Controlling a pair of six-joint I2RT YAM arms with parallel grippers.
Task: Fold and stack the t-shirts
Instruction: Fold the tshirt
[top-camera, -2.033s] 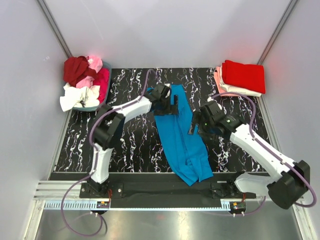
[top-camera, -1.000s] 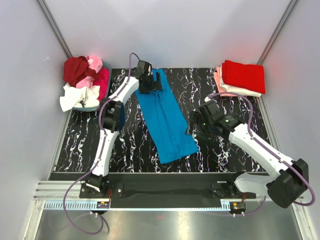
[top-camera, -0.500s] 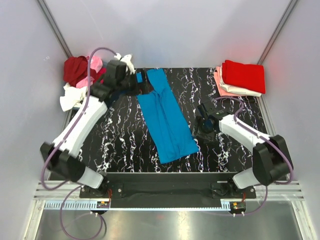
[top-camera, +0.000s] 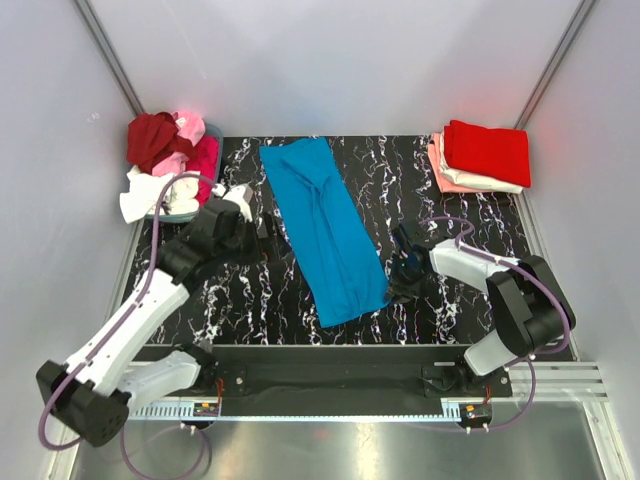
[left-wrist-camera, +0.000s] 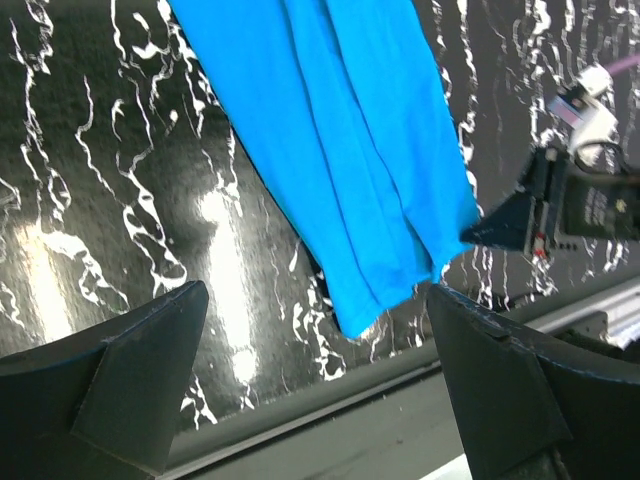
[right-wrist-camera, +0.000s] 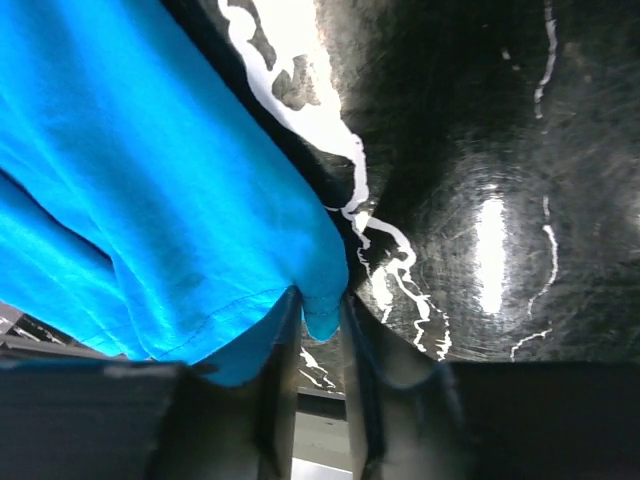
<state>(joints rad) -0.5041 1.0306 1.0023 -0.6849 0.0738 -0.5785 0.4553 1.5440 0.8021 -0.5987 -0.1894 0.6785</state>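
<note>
A bright blue t-shirt (top-camera: 325, 230) lies folded into a long strip, slanting from the back of the black marbled table (top-camera: 250, 290) to its front. My right gripper (top-camera: 398, 282) is low at the strip's near right corner. In the right wrist view the right gripper (right-wrist-camera: 320, 312) has its jaws drawn close together, with the hem corner of the blue t-shirt (right-wrist-camera: 130, 200) pinched between them. My left gripper (top-camera: 243, 236) hovers open to the left of the strip. In the left wrist view nothing lies between the wide-apart jaws of the left gripper (left-wrist-camera: 320, 400), and the blue t-shirt (left-wrist-camera: 340, 150) lies beyond them.
A basket (top-camera: 213, 135) at the back left holds crumpled red, pink, magenta and white t-shirts. At the back right is a folded stack with a red t-shirt (top-camera: 488, 150) on top of cream and pink ones. A metal rail runs along the table's front edge (top-camera: 320, 352).
The left arm has moved away from the shirt's far end and drawn back to the near left, still open. The right gripper has closed on the shirt's near right corner.
</note>
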